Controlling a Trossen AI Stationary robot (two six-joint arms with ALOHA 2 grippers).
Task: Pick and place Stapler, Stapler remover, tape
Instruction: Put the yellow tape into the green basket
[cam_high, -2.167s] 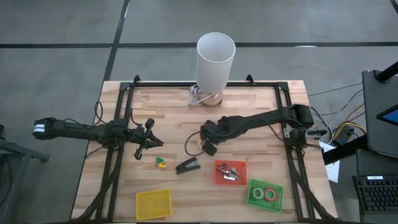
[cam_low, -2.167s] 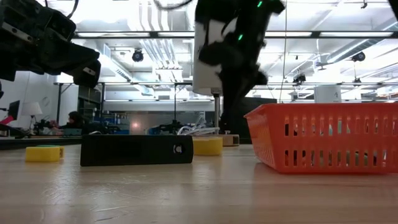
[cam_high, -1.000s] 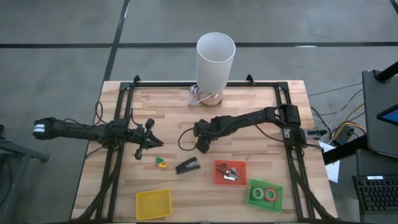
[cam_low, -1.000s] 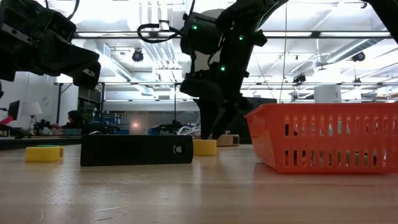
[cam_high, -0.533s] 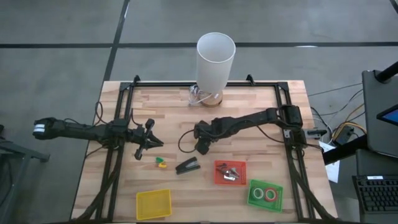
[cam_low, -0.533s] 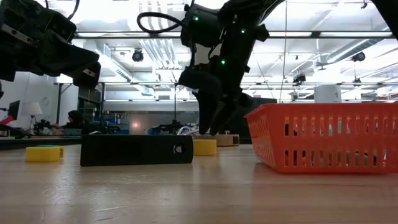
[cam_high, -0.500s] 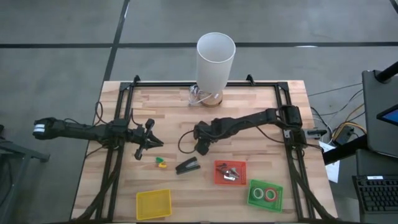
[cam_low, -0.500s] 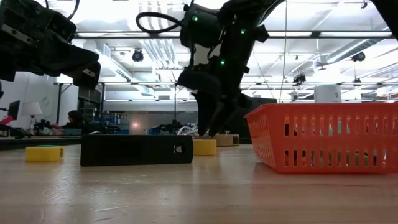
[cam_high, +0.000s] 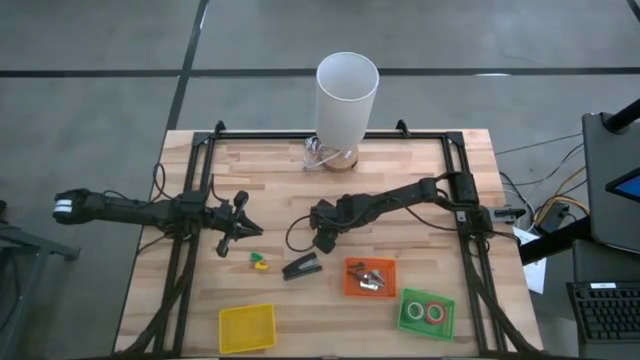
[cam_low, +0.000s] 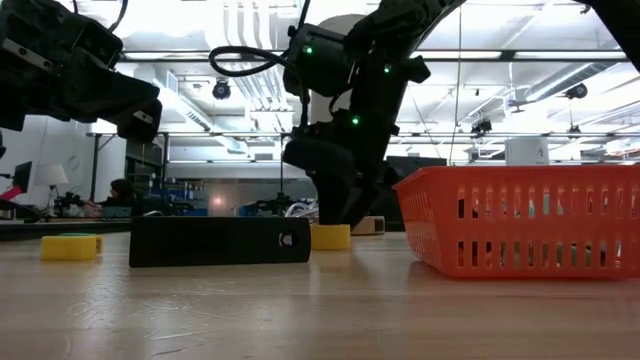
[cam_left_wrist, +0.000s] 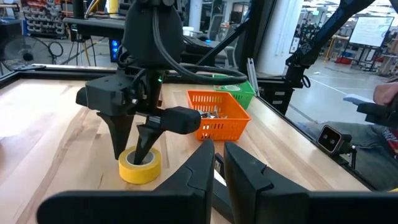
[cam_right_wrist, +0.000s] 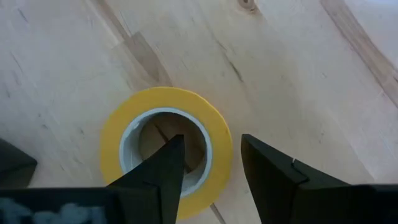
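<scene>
Wooden table (cam_high: 270, 180) seen from above, with a tall white cylinder (cam_high: 346, 98) standing at its far edge. Right arm reaching in toward the table's middle; right gripper (cam_right_wrist: 208, 165) lowered over the yellow tape roll (cam_right_wrist: 166, 148), fingers parted narrowly, one finger (cam_right_wrist: 163, 168) inside the roll's hollow centre and the other outside its rim, straddling the wall; the roll lies flat on the wood. Left arm extended from the table's left side; left gripper (cam_left_wrist: 217, 163) held above the surface near the left-centre, fingers nearly together and empty. Orange basket (cam_high: 369, 277) near the front right, holding small dark and metallic items. Green tray (cam_high: 427, 312) just beyond it toward the front right corner, holding one white and one red-orange tape roll (cam_high: 427, 312). Yellow tray (cam_high: 247, 327) at the front left. Black stapler (cam_high: 301, 267) lying flat left of the orange basket, close beside the right gripper. Small green and yellow piece (cam_high: 259, 261) lying left of the stapler
</scene>
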